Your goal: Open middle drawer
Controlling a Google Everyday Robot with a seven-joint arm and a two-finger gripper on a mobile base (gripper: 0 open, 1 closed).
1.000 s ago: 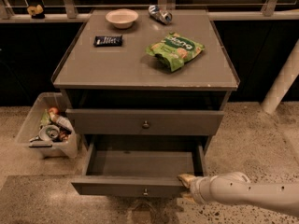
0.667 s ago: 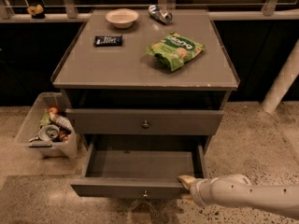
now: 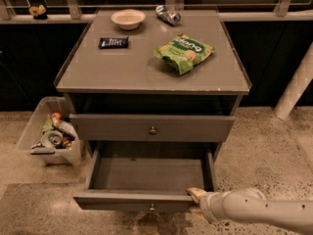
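Little had changed: the middle drawer [image 3: 122,200] stayed pulled far out of the cabinet [image 3: 146,67], the gripper [image 3: 196,196] low at the cabinet's front right; whether it was open or closed I could not tell. The opening was still going on.

Matt grey painted wood on the middle drawer [image 3: 132,200], with a small dull metal knob [image 3: 151,208]. Smooth, faintly sheened worktop [image 3: 137,67]. Glossy green plastic on the snack bag [image 3: 183,50]; shiny metal on the can [image 3: 167,14]. Smooth pale casing on the claw [image 3: 195,194], at the drawer front's near right end. Speckled, rough floor [image 3: 264,146].
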